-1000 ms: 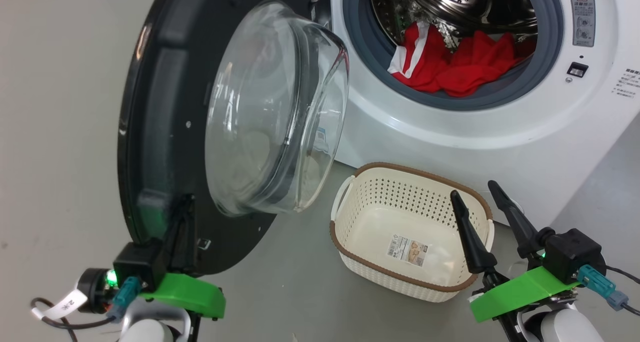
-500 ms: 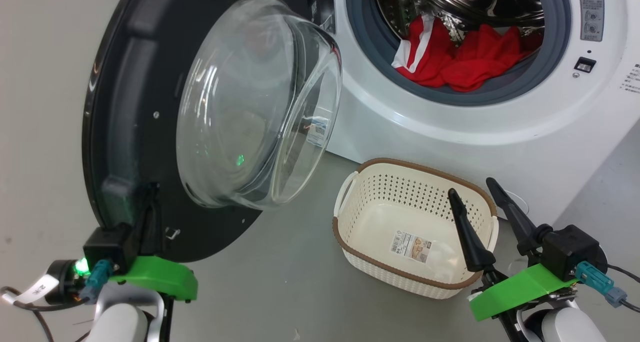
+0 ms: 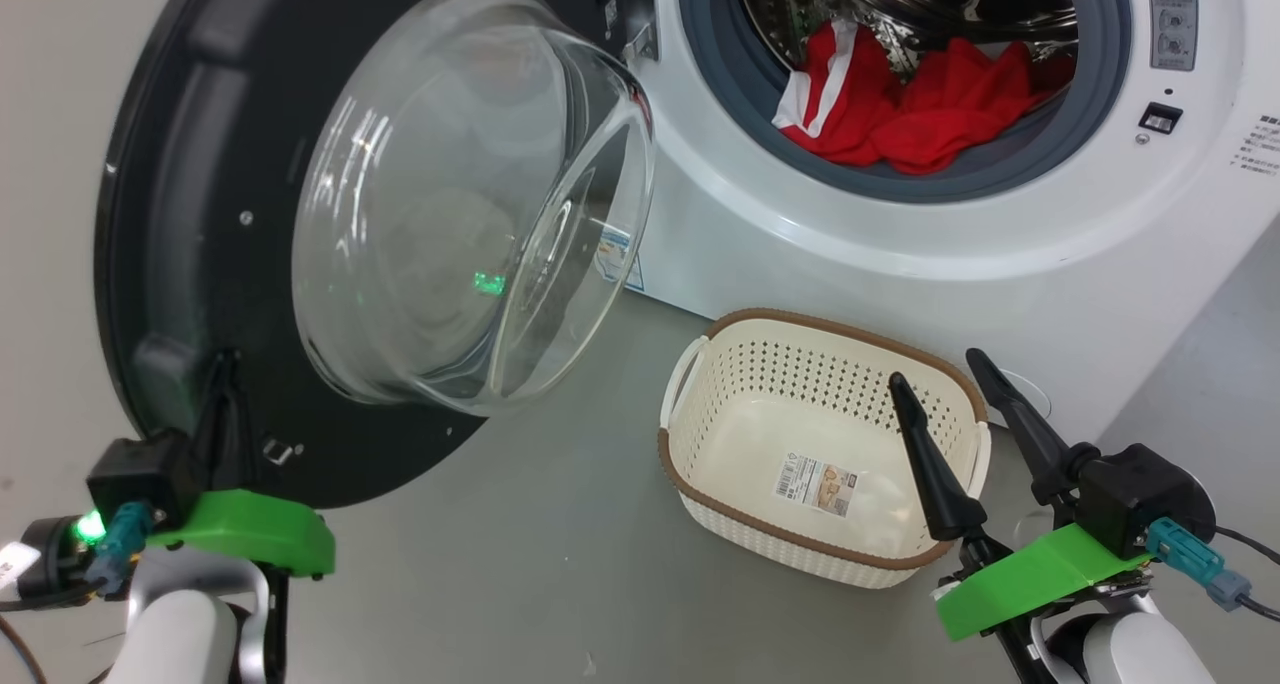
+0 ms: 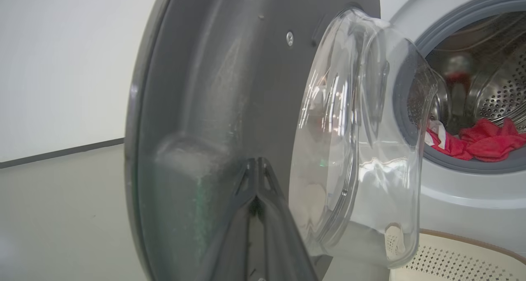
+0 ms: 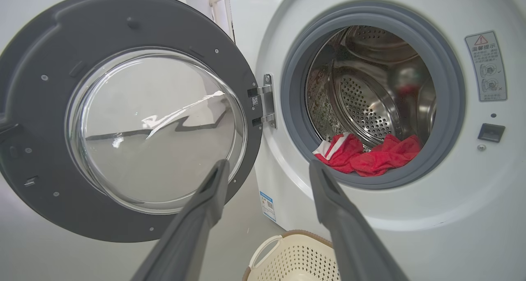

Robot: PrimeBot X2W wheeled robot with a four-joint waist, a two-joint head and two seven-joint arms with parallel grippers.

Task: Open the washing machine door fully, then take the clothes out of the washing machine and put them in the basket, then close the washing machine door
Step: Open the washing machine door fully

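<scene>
The washing machine door point(image 3: 180, 164) stands swung out to the left, its clear glass bowl point(image 3: 450, 204) bulging toward me. My left gripper point(image 3: 222, 404) is shut with nothing in it. Its tips rest against the door's dark inner face near the lower rim, and they meet at the same spot in the left wrist view point(image 4: 257, 166). Red clothes point(image 3: 900, 114) with a white strip lie at the front of the drum of the washing machine point(image 3: 850, 254). The empty basket point(image 3: 790, 374) sits on the floor below the opening. My right gripper point(image 3: 930, 369) hangs open over the basket's right side.
Grey floor spreads to the left of the door and in front of the basket. The door hinge point(image 5: 267, 102) sits on the left of the grey gasket point(image 5: 296, 108). A warning label point(image 3: 1172, 14) and a latch slot point(image 3: 1160, 117) are on the machine's right front.
The door has swung further open to the left, with my shut left gripper moving left along with it. The right gripper and the basket have stayed in place.
</scene>
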